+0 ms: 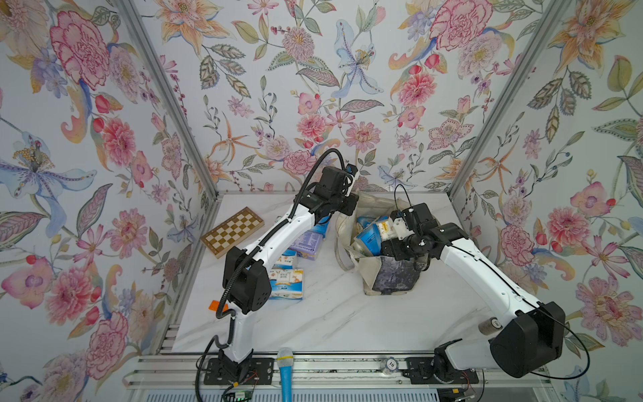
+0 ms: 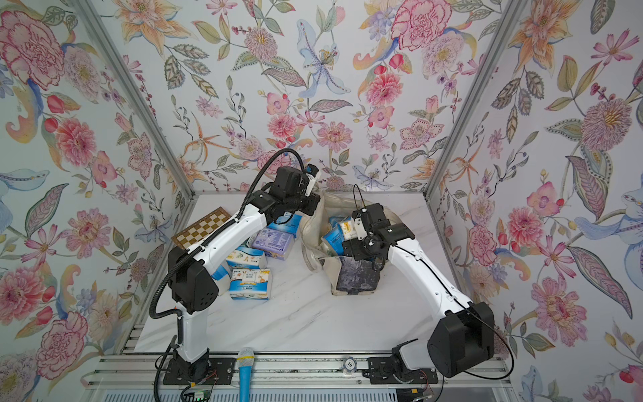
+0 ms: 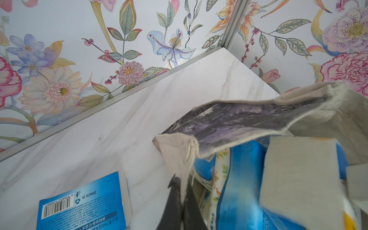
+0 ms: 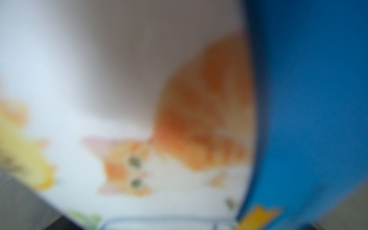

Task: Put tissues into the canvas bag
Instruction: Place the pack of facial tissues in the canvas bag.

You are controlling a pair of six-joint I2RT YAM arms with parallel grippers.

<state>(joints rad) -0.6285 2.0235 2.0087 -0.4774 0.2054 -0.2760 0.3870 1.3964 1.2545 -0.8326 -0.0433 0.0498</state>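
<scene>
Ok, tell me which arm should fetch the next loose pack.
Probably right: the left gripper is shut on the canvas bag rim, holding its mouth open, though the loose tissues lie beside the left arm.

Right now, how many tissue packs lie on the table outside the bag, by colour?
Blue packs: 2, one half hidden by the left arm
Lavender packs: 1
Cartoon packs: 2
Total: 5

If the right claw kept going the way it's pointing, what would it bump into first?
Most likely the cat-printed tissue pack: it fills the right wrist view just ahead of the right gripper, inside the canvas bag. It is too blurred to judge the gap.
</scene>
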